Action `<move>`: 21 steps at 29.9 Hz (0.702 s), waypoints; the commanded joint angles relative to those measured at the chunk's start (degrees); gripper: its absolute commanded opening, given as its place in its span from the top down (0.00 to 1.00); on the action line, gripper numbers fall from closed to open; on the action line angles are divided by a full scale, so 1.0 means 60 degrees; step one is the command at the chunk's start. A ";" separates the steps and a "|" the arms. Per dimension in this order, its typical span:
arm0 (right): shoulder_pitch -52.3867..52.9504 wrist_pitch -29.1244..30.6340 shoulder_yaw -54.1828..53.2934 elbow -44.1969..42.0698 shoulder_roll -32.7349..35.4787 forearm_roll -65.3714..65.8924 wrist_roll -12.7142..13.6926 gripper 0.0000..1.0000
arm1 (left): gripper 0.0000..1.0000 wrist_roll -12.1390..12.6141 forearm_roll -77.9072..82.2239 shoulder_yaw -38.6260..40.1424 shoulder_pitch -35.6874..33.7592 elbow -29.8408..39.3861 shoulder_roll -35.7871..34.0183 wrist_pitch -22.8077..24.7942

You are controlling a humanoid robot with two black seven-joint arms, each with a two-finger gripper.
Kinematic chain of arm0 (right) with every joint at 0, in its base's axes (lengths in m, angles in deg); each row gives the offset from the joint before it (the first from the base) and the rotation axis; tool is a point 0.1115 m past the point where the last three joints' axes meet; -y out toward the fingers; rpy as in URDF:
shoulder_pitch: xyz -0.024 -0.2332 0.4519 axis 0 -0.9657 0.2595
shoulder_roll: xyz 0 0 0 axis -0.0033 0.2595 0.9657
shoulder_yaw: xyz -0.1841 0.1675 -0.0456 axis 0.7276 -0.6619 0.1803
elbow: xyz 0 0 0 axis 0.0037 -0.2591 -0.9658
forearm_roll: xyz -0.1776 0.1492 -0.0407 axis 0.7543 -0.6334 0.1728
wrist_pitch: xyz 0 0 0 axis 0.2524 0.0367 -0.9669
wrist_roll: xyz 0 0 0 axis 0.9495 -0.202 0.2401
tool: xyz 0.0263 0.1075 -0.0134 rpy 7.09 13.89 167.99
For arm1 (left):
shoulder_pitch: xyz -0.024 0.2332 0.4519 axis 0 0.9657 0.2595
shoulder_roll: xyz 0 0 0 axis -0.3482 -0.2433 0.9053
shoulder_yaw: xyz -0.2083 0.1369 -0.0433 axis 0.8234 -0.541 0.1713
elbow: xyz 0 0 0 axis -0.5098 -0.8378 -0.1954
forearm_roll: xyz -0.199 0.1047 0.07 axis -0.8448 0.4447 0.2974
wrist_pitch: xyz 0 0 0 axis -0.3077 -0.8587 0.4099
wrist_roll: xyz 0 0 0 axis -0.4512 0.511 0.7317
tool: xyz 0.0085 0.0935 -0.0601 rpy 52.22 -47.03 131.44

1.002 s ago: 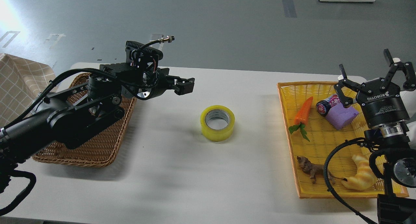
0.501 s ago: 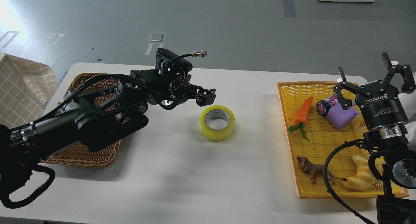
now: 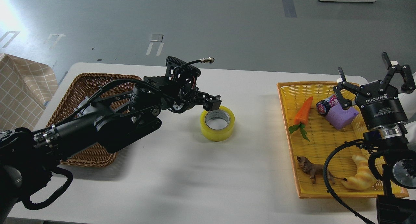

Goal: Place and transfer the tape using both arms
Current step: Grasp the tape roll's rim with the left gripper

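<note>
Tape (image 3: 217,123) — just beneath left jaws

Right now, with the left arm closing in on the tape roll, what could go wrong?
1. The left gripper sits at the upper left rim of the tape, off centre; a fingertip may catch the rim and push the roll across the table rather than grip it.
2. The roll lies flat with nothing bracing it, so a glancing touch could slide it away.
</note>
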 commanded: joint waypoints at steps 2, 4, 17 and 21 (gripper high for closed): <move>0.0000 0.0000 -0.0006 -0.0014 0.0000 0.0009 0.0000 0.00 | 0.02 0.0003 -0.0007 -0.0015 0.0044 -0.0174 0.0191 0.0000; 0.0000 0.0000 -0.0006 -0.0014 0.0000 0.0009 0.0000 0.00 | 0.02 0.0003 -0.0007 -0.0015 0.0146 -0.0174 0.0192 0.0000; -0.0029 0.0000 0.0008 -0.0014 0.0000 0.0009 0.0000 0.00 | 0.04 0.0003 -0.0022 -0.0381 0.0601 -0.0511 0.0368 0.0000; -0.0044 0.0000 0.0008 -0.0101 0.0000 0.0009 0.0000 0.00 | 0.06 -0.0011 -0.0036 -0.0381 0.0630 -0.0891 0.0557 0.0000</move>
